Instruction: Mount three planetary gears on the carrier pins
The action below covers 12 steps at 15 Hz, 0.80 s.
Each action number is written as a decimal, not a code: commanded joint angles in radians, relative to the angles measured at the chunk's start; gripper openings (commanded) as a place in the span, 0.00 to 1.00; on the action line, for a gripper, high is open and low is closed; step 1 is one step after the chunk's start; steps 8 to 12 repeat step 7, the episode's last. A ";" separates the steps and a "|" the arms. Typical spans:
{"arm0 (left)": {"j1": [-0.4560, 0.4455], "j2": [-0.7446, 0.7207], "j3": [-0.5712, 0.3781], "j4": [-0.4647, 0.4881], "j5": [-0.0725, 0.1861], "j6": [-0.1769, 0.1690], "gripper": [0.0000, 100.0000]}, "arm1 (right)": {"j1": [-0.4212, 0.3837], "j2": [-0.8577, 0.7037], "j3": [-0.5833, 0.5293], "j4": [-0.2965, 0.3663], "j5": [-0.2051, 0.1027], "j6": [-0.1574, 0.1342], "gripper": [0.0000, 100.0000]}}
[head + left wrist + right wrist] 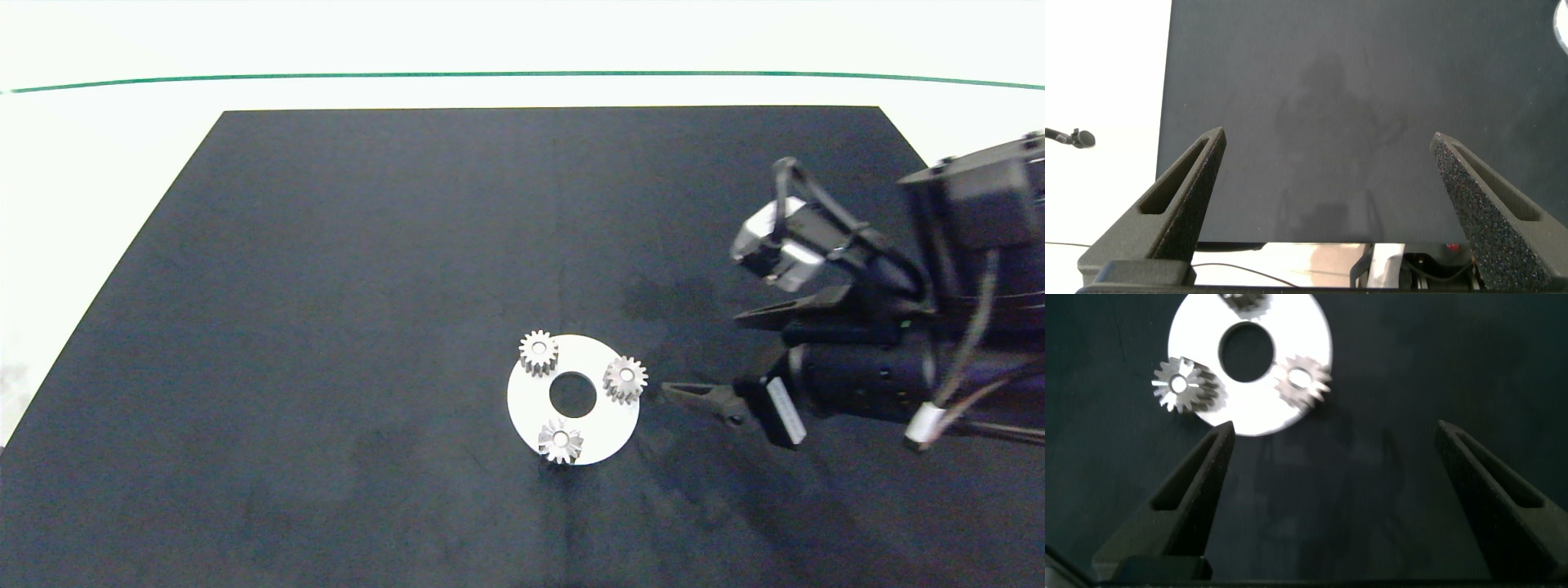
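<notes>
The white round plate point(531, 404) with a large centre hole lies on the black mat, right of the middle. Three small silver gears sit on it around the hole, one at the far left point(539, 353), one at the right point(625, 379) and one at the near edge point(560, 441). A pale pin top shows in each bore. My right gripper point(702, 355) hovers just right of the plate, open and holding nothing. In the right wrist view the plate point(1306, 335) and gears point(1182, 382) point(1302, 378) lie beyond the gripper point(1335, 426). My left gripper point(1327, 135) is open over bare mat.
The black mat point(326, 286) covers most of the white table, and a green line point(522, 74) runs along the far side. The left wrist view shows the mat's edge with white table beyond it and a small dark cable end point(1069, 137).
</notes>
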 commanded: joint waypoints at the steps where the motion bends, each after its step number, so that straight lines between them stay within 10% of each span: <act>1: 0.000 -0.010 0.002 0.004 0.001 0.001 1.00 | -0.191 -0.360 0.126 0.078 -0.071 0.031 1.00; 3: -0.001 -0.026 0.000 0.004 0.001 0.001 1.00 | -0.317 -0.530 0.207 0.119 -0.101 0.029 1.00; 7: 0.000 -0.039 0.026 0.004 0.001 0.001 1.00 | -0.605 -0.843 0.239 0.423 -0.096 0.032 1.00; 12: 0.000 -0.039 0.026 0.004 0.001 0.001 1.00 | -0.605 -0.843 0.239 0.423 -0.096 0.032 1.00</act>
